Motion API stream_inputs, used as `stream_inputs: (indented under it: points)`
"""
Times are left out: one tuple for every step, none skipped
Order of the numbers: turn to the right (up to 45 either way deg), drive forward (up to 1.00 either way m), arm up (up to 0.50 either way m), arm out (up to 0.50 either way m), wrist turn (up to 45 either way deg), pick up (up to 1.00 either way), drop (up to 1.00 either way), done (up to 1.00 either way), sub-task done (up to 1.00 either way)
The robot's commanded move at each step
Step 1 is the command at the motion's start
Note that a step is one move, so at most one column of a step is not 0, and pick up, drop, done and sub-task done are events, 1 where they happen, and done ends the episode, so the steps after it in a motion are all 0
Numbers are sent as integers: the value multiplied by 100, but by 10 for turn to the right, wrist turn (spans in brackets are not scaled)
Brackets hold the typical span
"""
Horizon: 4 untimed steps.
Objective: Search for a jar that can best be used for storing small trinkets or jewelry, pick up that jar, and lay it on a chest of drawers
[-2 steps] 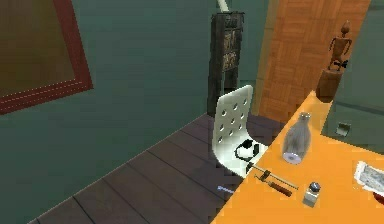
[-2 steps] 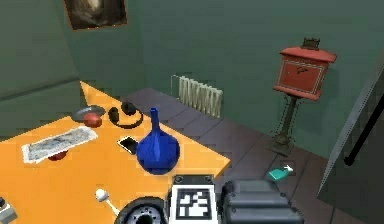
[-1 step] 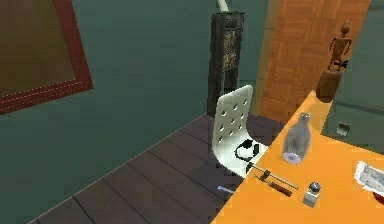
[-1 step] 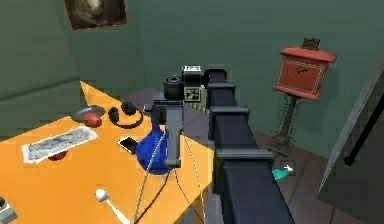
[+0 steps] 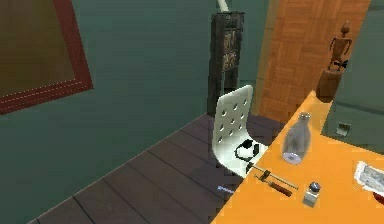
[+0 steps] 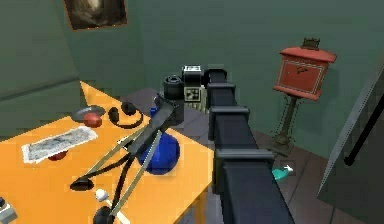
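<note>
A round blue vessel, possibly the jar, stands on the orange table near its right edge. My arm rises from the bottom edge of the arm side view. The gripper reaches down and left over the tabletop, and its thin fingers run just left of the blue vessel. Whether they touch it cannot be told. I cannot tell whether the gripper holds anything. In the forward view the same orange table carries a clear glass bottle.
A newspaper, a red object and black headphones lie on the table. A red box on a stand is by the wall. A white perforated chair, a dark tall cabinet, a wooden figure and a small shaker appear ahead.
</note>
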Motion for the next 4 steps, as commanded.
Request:
stream_inputs:
  points:
    - [0,0,0,0,450,0,0,0,0]
    - [0,0,0,0,450,0,0,0,0]
    - [0,0,0,0,210,0,0,0,0]
    - [0,0,-24,0,0,0,0,0,0]
